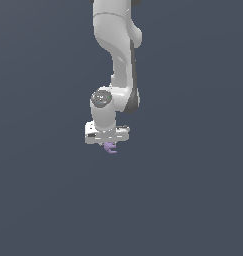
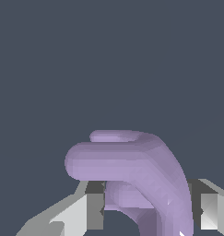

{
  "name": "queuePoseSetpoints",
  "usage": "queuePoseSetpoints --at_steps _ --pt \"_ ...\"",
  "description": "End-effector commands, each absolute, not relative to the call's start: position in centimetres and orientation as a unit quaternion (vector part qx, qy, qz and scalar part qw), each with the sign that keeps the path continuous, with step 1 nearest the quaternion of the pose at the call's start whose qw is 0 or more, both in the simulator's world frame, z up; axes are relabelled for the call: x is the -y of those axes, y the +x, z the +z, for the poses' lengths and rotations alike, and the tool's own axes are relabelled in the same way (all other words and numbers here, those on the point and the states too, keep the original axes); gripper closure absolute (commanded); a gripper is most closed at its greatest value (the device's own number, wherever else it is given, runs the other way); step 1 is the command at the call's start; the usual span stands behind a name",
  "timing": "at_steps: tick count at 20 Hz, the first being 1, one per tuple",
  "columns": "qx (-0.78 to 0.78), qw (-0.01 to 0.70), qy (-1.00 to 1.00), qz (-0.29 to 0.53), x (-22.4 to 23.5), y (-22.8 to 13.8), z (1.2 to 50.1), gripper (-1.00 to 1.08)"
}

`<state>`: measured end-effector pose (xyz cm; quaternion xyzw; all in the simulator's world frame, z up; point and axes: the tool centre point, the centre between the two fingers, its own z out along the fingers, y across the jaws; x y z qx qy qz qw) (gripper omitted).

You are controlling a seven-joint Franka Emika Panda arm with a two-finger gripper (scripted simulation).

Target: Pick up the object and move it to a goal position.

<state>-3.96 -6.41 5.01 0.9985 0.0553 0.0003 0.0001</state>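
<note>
A bare simulated void: flat slate-grey backdrop (image 1: 43, 200) all around, only a smooth white arm (image 1: 118, 60).

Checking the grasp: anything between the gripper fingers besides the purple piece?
No. In the wrist view only the purple E-shaped piece sits between the fingers of the gripper. The exterior view shows it poking out below the gripper, nothing else.

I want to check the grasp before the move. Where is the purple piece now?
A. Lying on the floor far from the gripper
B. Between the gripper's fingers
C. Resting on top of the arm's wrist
B: the purple piece sits between the two fingers of the gripper, its prongs sticking out beyond them in the wrist view.
</note>
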Motion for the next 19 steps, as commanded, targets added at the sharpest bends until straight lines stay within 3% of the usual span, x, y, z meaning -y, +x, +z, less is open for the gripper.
queuePoseSetpoints --at_steps 1,11,19 --pt "-0.055 0.0 0.998 0.0 6.1 -4.9 5.2 1.08" --pt "-0.056 0.0 0.998 0.0 5.0 -9.2 6.2 1.08" --pt "-0.056 0.0 0.998 0.0 4.6 -10.4 6.4 1.08"
